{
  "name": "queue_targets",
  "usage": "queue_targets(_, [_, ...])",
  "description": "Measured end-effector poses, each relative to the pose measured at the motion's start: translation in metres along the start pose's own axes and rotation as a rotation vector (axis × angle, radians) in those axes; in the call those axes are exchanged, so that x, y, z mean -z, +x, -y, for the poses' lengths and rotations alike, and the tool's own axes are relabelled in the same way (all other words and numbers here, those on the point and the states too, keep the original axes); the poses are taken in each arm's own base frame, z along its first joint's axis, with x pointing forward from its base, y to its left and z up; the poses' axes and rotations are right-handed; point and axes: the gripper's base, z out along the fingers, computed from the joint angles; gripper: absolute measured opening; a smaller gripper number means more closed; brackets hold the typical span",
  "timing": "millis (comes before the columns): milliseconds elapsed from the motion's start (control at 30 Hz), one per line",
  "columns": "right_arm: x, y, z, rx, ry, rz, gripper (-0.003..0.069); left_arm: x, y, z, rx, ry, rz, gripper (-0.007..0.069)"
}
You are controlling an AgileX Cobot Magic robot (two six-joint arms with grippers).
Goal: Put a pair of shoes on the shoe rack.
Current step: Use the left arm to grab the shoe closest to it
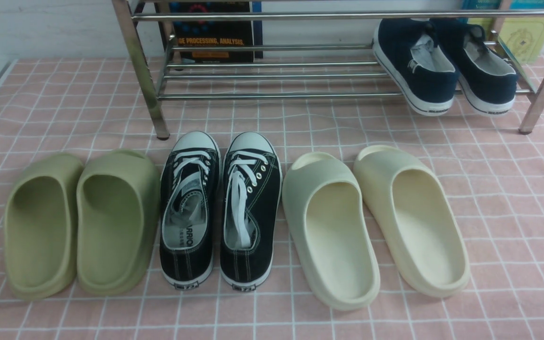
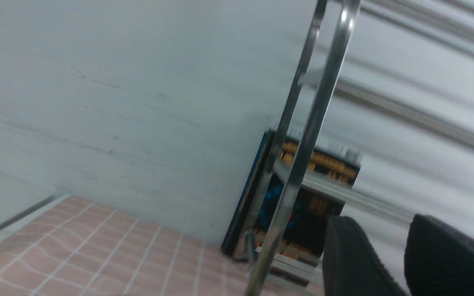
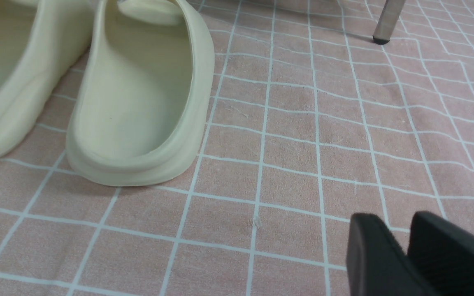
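Nothing is picked up yet: the black sneakers [image 1: 253, 198] sit side by side in the lower middle of the front view, toes toward the rack [image 1: 272, 96] across the top, olive slides [image 1: 83, 222] to their left and cream slides [image 1: 376, 222] to their right. I'd pinch each sneaker at the heel collar, clear of the laces, and aim for the bare bars left of the navy shoes [image 1: 442, 66]. Neither arm shows there. The left gripper [image 2: 381, 230] tips up toward a rack post, fingers apart and empty; the right gripper [image 3: 395, 224] hangs low over the pink cloth [image 3: 303, 144] near a cream slide, fingers slightly parted, holding nothing
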Motion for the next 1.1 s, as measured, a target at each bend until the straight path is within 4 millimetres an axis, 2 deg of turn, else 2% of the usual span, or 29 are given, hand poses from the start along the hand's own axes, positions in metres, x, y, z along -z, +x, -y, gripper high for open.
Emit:
queue_targets(133, [0.000,0.000,0.000,0.000,0.000,0.000,0.0162,0.001,-0.013,0.000,0.198,0.010,0.140,0.0239])
queue_targets(200, [0.000,0.000,0.000,0.000,0.000,0.000,0.0165,-0.001,-0.016,0.002,0.261,0.008,0.117,0.0217])
queue_targets(233, [0.000,0.000,0.000,0.000,0.000,0.000,0.0166,-0.001,-0.016,0.002,0.261,0.008,0.117,0.0213])
queue_targets(333, [0.000,0.000,0.000,0.000,0.000,0.000,0.0168,-0.007,-0.036,0.017,0.212,0.024,0.015,0.0107])
queue_targets(400, [0.000,0.000,0.000,0.000,0.000,0.000,0.0172,-0.016,-0.055,0.030,0.110,0.038,-0.049,0.0031])
queue_targets(433, [0.000,0.000,0.000,0.000,0.000,0.000,0.0173,-0.018,-0.058,0.032,0.092,0.039,-0.077,0.0023])
queue_targets(467, [0.000,0.000,0.000,0.000,0.000,0.000,0.0175,-0.029,-0.070,0.041,0.036,0.043,-0.148,0.0006])
queue_targets(533, [0.000,0.000,0.000,0.000,0.000,0.000,0.0176,-0.038,-0.074,0.047,0.015,0.042,-0.227,0.0002])
queue_targets(567, [0.000,0.000,0.000,0.000,0.000,0.000,0.0178,-0.052,-0.084,0.055,0.005,0.042,-0.316,0.0002])
queue_targets(633, [0.000,0.000,0.000,0.000,0.000,0.000,0.0182,-0.079,-0.082,0.061,-0.022,0.017,-0.508,0.0002])
queue_targets(733, [0.000,0.000,0.000,0.000,0.000,0.000,0.0189,-0.108,-0.069,0.063,-0.061,-0.019,-0.738,0.0002])
queue_targets(767, [0.000,0.000,0.000,0.000,0.000,0.000,0.0190,-0.113,-0.066,0.063,-0.065,-0.024,-0.763,0.0002])
queue_targets(800, [0.000,0.000,0.000,0.000,0.000,0.000,0.0193,-0.127,-0.052,0.061,-0.091,-0.040,-0.929,0.0002])
queue_targets(833, [0.000,0.000,0.000,0.000,0.000,0.000,0.0195,-0.132,-0.043,0.059,-0.099,-0.047,-1.031,0.0002])
queue_targets(867, [0.000,0.000,0.000,0.000,0.000,0.000,0.0195,-0.133,-0.041,0.059,-0.104,-0.046,-1.053,0.0002])
queue_targets(900, [0.000,0.000,0.000,0.000,0.000,0.000,0.0198,-0.148,-0.019,0.056,-0.092,-0.054,-1.261,0.0002])
queue_targets(967, [0.000,0.000,0.000,0.000,0.000,0.000,0.0199,-0.156,-0.005,0.054,-0.066,-0.058,-1.367,0.0004])
queue_targets(1000, [0.000,0.000,0.000,0.000,0.000,0.000,0.0201,-0.165,0.012,0.052,-0.041,-0.052,-1.466,0.0011])
queue_targets(1033, [0.000,0.000,0.000,0.000,0.000,0.000,0.0202,-0.167,0.016,0.052,-0.038,-0.051,-1.485,0.0013])
queue_targets(1100, [0.000,0.000,0.000,0.000,0.000,0.000,0.0206,-0.177,0.038,0.055,-0.022,-0.019,-1.559,0.0033])
